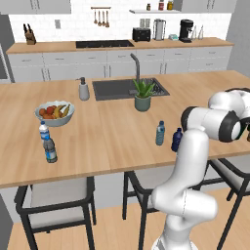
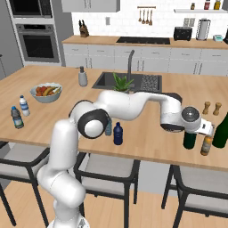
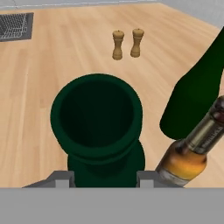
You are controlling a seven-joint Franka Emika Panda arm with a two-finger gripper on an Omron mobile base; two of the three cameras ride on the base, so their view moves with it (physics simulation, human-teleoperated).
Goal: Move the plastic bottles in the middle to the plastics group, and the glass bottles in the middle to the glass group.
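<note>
My gripper (image 3: pixel 105 179) is shut on the neck of the glass bottle (image 3: pixel 97 118), a dark green wine bottle whose open mouth faces me. In the right base view the gripper (image 2: pixel 196 128) holds that bottle (image 2: pixel 189 140) upright at the counter's right end, close to the glass group's dark bottle (image 2: pixel 221 129). The plastic bottles stand mid-counter near the front edge: a pale-blue one (image 1: pixel 160 133) and a squat navy one (image 1: pixel 176 140). The plastics group (image 1: pixel 47 141) stands at the left front.
An amber beer bottle (image 3: pixel 192 148) leans just right of the held bottle. Wooden salt and pepper shakers (image 3: pixel 127 43) stand beyond. A fruit bowl (image 1: pixel 54 113), soap dispenser (image 1: pixel 84 90), sink (image 1: pixel 128 89) and potted plant (image 1: pixel 142 95) occupy the counter's far side.
</note>
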